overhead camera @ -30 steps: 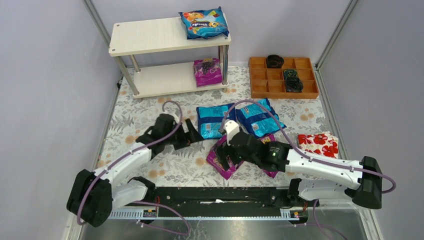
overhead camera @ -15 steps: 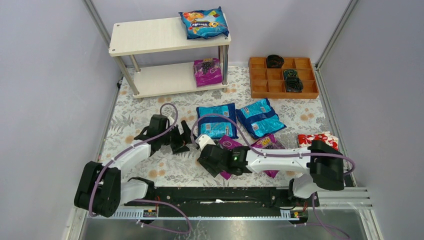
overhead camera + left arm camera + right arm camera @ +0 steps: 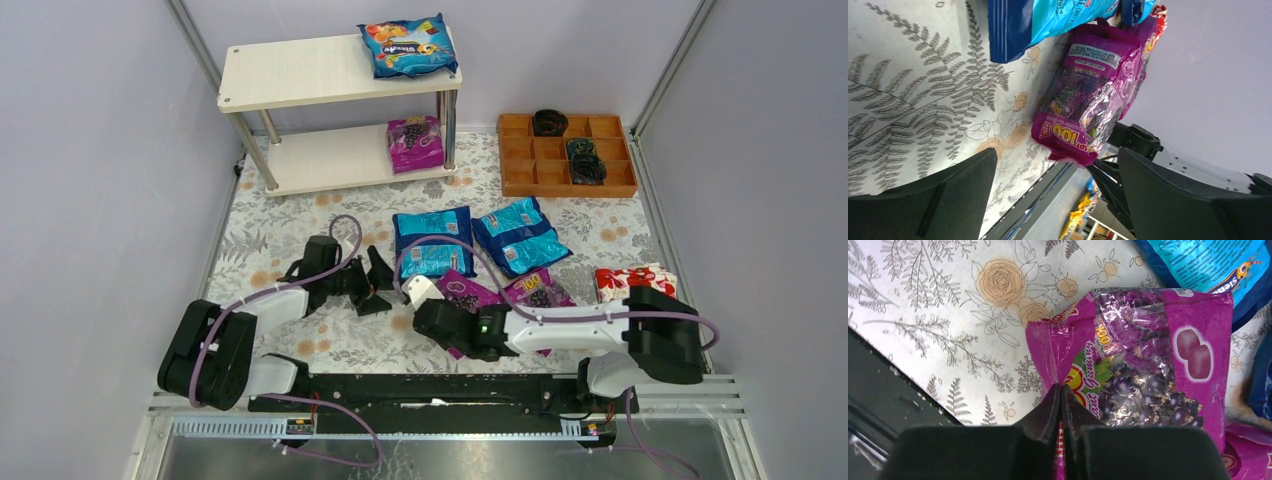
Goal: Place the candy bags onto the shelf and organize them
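Swung leftward, right pincer [image 3: 1061,391] now clamped on purple candy bag [image 3: 1153,375], left pincer [image 3: 385,284] pulled nearer

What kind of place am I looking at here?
Probably a robot test cell, not a shop: grey wall panels box it in, two arms sit bolted to a rail, and the shelf with candy bags looks staged.
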